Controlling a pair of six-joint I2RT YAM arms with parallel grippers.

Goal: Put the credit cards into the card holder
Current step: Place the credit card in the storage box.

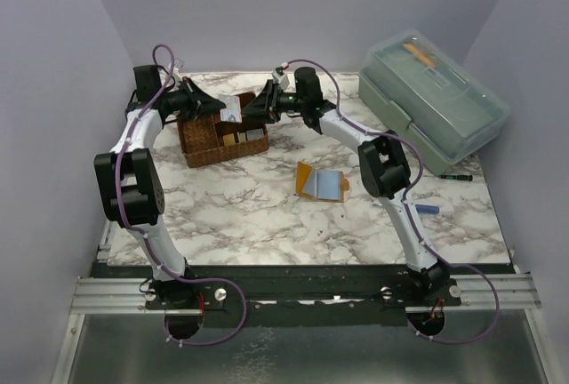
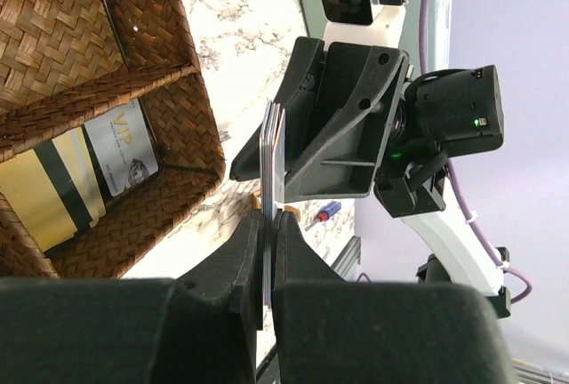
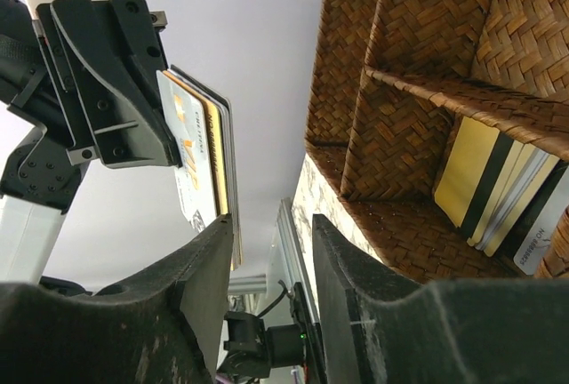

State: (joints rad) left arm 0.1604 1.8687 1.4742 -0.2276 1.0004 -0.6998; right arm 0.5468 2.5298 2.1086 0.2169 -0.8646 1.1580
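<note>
Clamped edge-on between the pads of the left gripper (image 2: 269,228): a thin stack of credit cards (image 2: 272,148), upright, in the air above the woven basket (image 1: 206,151). Facing it from the right, the right gripper (image 3: 274,251), jaws parted with a clear gap, nothing pinched; lower corner of the stack just beside one of its fingers, touching or not impossible to tell. In a right-hand compartment of the basket, further cards (image 3: 484,190), a yellow one with a dark stripe foremost, a pale one marked VIP next to it. Out on the marble table (image 1: 240,220), nearer and to the right of the basket, well apart from both grippers: the orange-tan card holder (image 1: 305,180), lying open and flat, with a pale blue card (image 1: 331,187) on its right part. At the far right, a grey box with a clear lid (image 1: 436,100); just near of it a dark pen (image 1: 455,175), and nearer again a small blue object (image 1: 428,210).
</note>
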